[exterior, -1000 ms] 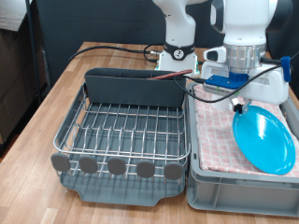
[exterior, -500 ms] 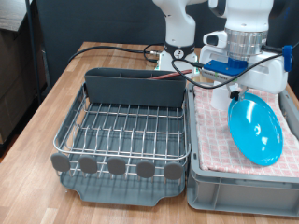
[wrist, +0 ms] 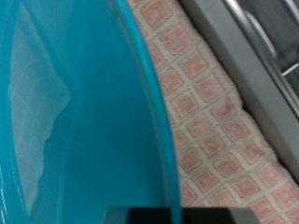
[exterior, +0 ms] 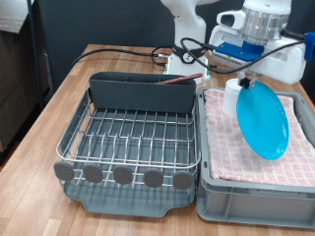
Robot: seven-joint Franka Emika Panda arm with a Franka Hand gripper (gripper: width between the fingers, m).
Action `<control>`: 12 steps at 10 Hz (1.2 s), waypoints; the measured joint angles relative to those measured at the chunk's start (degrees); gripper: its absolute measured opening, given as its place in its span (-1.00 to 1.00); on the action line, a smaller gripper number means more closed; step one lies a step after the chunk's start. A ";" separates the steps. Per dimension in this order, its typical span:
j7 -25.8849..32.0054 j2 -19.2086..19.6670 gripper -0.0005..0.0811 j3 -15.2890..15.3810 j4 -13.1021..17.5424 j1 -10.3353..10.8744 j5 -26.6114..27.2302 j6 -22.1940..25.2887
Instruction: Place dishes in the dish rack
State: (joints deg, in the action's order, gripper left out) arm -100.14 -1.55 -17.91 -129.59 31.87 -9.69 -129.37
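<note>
A glossy white, rounded arm (exterior: pixel 187 25) is being shown with a dark joint band, a white hand block (exterior: pixel 258 49) carrying a blue part, and black cables (exterior: pixel 128 54) being trailed from its base.

I stand at a light wooden table (exterior: pixel 69 93) whose planks run across the left and middle of the frame. Beyond its far edge the upper left is dark, with a pale table top (exterior: pixel 14 14) in the very corner.
</note>
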 joint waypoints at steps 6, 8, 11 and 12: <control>11.50 -2.00 -0.94 2.78 10.71 0.38 -3.66 22.89; 16.11 -1.66 -0.94 3.49 13.78 0.56 -3.55 28.31; 15.61 -1.85 -0.94 3.29 13.55 0.12 -8.69 28.06; 16.73 -2.38 -0.94 2.80 13.56 -0.26 -13.02 28.72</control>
State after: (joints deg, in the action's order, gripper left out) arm -83.41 -3.93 -15.11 -116.03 31.61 -22.71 -100.65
